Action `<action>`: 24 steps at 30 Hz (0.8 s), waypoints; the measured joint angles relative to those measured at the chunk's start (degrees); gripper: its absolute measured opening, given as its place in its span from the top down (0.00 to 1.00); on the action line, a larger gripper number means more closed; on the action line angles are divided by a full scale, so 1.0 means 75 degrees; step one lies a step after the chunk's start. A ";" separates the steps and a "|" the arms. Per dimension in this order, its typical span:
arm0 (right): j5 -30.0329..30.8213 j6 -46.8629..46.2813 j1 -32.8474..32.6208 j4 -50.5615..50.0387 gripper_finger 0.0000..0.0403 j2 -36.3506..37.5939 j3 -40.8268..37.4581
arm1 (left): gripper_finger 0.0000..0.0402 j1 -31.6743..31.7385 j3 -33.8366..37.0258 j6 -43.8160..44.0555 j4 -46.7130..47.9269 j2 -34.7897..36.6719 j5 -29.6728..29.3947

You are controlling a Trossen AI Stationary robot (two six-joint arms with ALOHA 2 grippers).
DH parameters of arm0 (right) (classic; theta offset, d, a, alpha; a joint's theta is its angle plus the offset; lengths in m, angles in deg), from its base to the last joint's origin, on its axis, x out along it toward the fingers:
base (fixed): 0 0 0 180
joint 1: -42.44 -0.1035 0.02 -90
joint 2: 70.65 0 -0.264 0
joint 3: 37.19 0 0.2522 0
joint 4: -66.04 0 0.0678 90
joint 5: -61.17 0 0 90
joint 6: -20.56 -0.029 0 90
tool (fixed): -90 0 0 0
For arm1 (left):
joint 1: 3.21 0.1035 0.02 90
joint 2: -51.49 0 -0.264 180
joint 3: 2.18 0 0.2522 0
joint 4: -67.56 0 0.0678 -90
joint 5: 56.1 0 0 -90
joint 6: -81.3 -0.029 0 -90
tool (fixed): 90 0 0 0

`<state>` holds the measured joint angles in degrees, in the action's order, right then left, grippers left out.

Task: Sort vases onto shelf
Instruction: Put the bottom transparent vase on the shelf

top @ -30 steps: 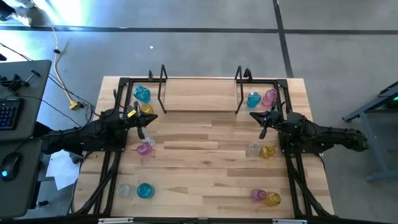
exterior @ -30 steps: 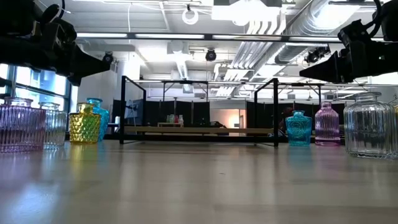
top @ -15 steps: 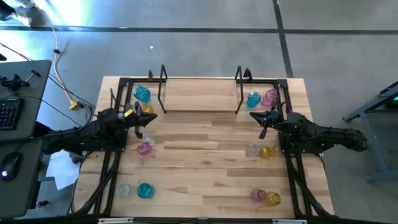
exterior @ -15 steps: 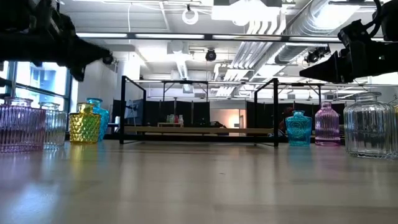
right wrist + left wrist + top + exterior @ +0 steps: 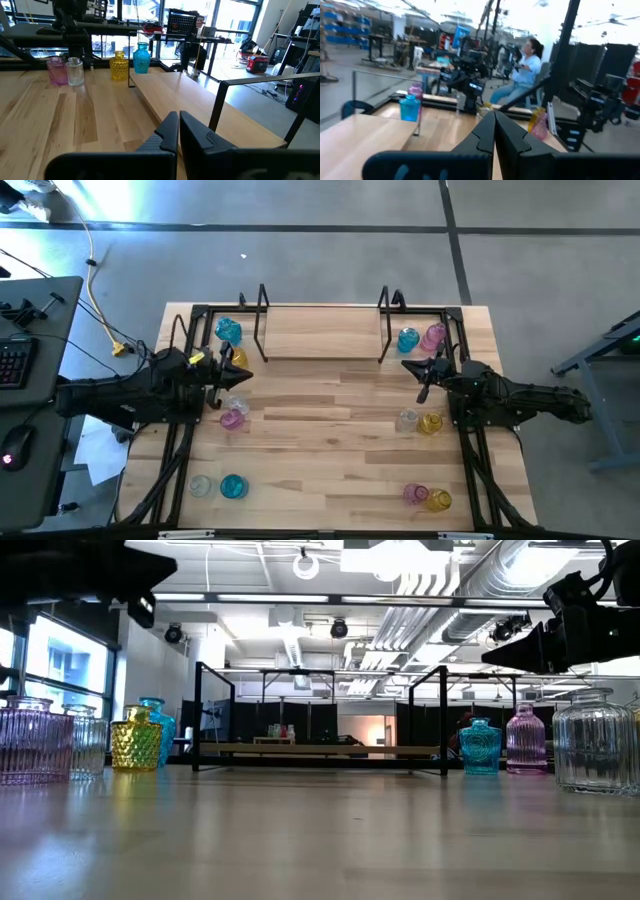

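The shelf (image 5: 262, 330) (image 5: 320, 749) stands bare at the table's far middle. Vases stand on their bases in small groups. Teal (image 5: 228, 331) and yellow (image 5: 237, 355) ones are far left, pink (image 5: 233, 418) just nearer. Teal (image 5: 407, 339) and pink (image 5: 433, 335) ones are far right, clear (image 5: 406, 420) and yellow (image 5: 431, 423) at mid right. My left gripper (image 5: 240, 377) (image 5: 495, 120) is shut and bare, raised above the left group. My right gripper (image 5: 405, 365) (image 5: 178, 120) is shut and bare, level, beside the far-right pair.
More vases stand near the front: clear (image 5: 200, 486) and teal (image 5: 233, 486) on the left, pink (image 5: 415, 494) and yellow (image 5: 439, 500) on the right. A black rail frame (image 5: 190, 440) edges the table. The middle boards are bare wood. A person (image 5: 525, 65) sits beyond the table.
My left gripper has risen and tipped its fingers up from a downward slant to about level, staying shut; in the low view it has climbed to the top edge. The right arm and all vases have kept still.
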<state>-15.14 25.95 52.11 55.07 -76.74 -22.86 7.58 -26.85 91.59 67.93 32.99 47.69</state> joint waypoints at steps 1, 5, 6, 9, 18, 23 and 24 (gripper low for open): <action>0.0000 0.0000 -0.0003 0.0000 1.00 0.0001 0.0001 | 1.00 -0.0073 -0.0146 -0.0029 0.0032 -0.0244 0.0109; 0.0000 0.0000 -0.0002 0.0000 1.00 0.0000 0.0000 | 1.00 -0.0369 -0.0782 -0.0063 0.0075 -0.1353 0.0313; 0.0000 0.0000 0.0000 0.0000 1.00 0.0001 -0.0001 | 1.00 -0.0434 -0.0976 -0.0063 0.0149 -0.1642 0.0354; 0.0000 0.0000 -0.0001 0.0000 1.00 0.0002 -0.0001 | 1.00 -0.0579 -0.1655 -0.0073 0.0778 -0.2514 0.0426; 0.0000 0.0000 -0.0001 0.0000 1.00 0.0000 -0.0001 | 1.00 -0.0692 -0.3803 -0.0854 0.2929 -0.4716 0.0369; -0.0003 0.0000 -0.0003 0.0000 1.00 0.0000 0.0000 | 1.00 -0.0682 -0.4439 -0.1198 0.2940 -0.5785 0.0050; -0.0003 0.0000 -0.0003 0.0000 1.00 0.0000 0.0000 | 1.00 -0.0668 -0.4542 -0.1268 0.2912 -0.6034 0.0014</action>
<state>-15.16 25.95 52.09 55.07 -76.74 -22.86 2.57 -60.92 82.08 89.77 -12.26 47.79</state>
